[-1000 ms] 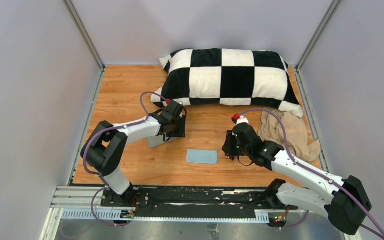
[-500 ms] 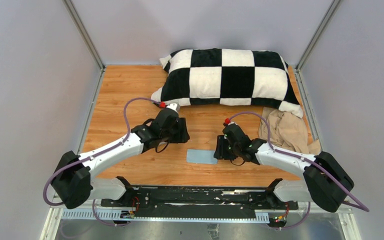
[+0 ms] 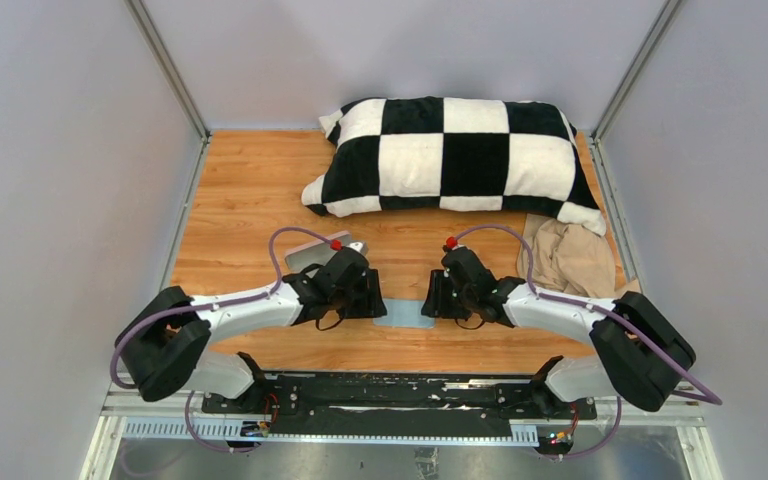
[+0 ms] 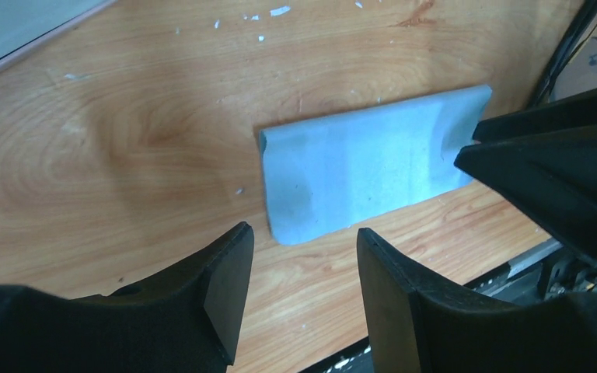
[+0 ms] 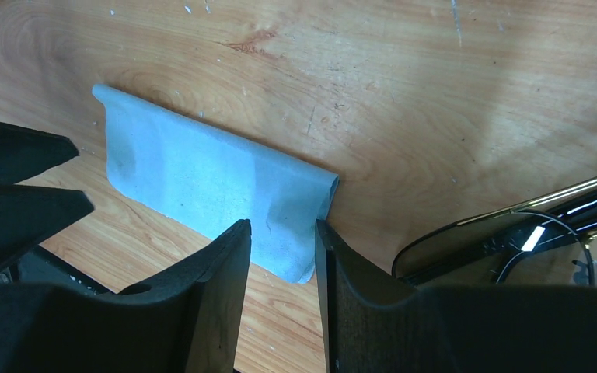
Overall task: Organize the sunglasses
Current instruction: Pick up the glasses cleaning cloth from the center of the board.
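The sunglasses (image 5: 488, 242), with a brown lens and a gold arm, lie on the wood just right of my right gripper (image 5: 280, 225). They also show as a thin frame at the top right of the left wrist view (image 4: 595, 56). In the top view the right arm hides them. The light blue cloth (image 5: 202, 183) (image 3: 400, 318) lies flat between both grippers. My right gripper is open and straddles the cloth's raised right end. My left gripper (image 4: 305, 260) is open and empty, just above the cloth's (image 4: 361, 167) near left corner.
The pinkish-grey case (image 3: 312, 256) lies behind the left arm. A black-and-white checked pillow (image 3: 455, 155) lies along the back. A crumpled beige cloth (image 3: 572, 262) lies at the right. The black base rail (image 3: 400, 392) runs along the near edge.
Both grippers have moved toward the near middle and now face each other across the blue cloth. The left one has left the case, which now shows.
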Motion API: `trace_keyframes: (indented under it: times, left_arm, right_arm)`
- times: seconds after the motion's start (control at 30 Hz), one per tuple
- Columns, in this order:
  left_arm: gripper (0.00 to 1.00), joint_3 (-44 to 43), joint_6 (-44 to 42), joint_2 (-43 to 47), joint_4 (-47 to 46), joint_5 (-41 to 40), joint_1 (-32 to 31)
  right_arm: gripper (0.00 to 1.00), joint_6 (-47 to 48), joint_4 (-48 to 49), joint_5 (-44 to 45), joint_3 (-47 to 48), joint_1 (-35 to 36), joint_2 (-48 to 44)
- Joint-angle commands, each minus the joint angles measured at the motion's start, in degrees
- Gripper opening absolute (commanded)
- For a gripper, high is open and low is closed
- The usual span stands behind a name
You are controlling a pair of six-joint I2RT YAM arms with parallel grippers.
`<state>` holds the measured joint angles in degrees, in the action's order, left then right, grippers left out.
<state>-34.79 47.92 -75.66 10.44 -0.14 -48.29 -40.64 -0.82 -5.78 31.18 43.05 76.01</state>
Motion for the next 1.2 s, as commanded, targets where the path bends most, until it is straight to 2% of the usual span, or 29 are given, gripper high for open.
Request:
trace_keyframes:
  times: [0.0,0.07,0.2,0.27,0.37,0.47,0.6,0.73,1.07,1.17]
  left_arm:
    - [0.57,0.87,2.30,-3.95,-6.02,1.02,-0.22]
    - [0.54,0.26,2.11,-5.46,-5.79,0.28,-0.22]
    - [0.51,-2.36,0.60,-7.00,2.16,-5.49,-0.31]
    - [0.51,-2.05,0.02,-6.36,2.81,-6.61,-0.31]
    - [0.49,-1.29,-0.45,-6.96,0.95,-4.05,-0.31]
    - [0.42,0.01,0.64,-8.75,-2.51,-0.88,-0.33]
    - [0.41,1.99,2.27,-10.52,-6.63,2.93,-0.47]
    - [0.38,2.29,3.04,-10.33,-7.07,1.85,-0.49]
    - [0.21,0.17,2.79,-9.82,-4.33,0.23,-0.49]
    - [0.15,-0.15,2.62,-9.90,-4.00,0.23,-0.49]
  right_arm:
    - [0.41,-0.52,-1.92,1.26,-1.95,-0.50,-0.57]
    - [0.41,-0.46,-2.43,1.54,-2.07,-0.48,-1.13]
    - [0.41,-0.51,-3.09,1.65,-2.32,-0.50,-2.14]
    - [0.41,-0.58,-3.09,1.80,-2.64,-0.46,-2.55]
    - [0.42,-0.62,-3.27,2.08,-2.71,-0.46,-2.77]
    - [0.42,-0.13,-3.14,2.10,-2.44,-0.48,-2.39]
    - [0.42,-0.12,-3.10,2.00,-2.28,-0.45,-2.26]
    - [0.42,0.04,-3.04,1.92,-2.34,-0.46,-2.18]
    - [0.41,-0.36,-1.71,0.54,-2.95,-0.45,-0.35]
    - [0.36,-0.58,-0.55,-0.19,-3.05,-0.42,0.77]
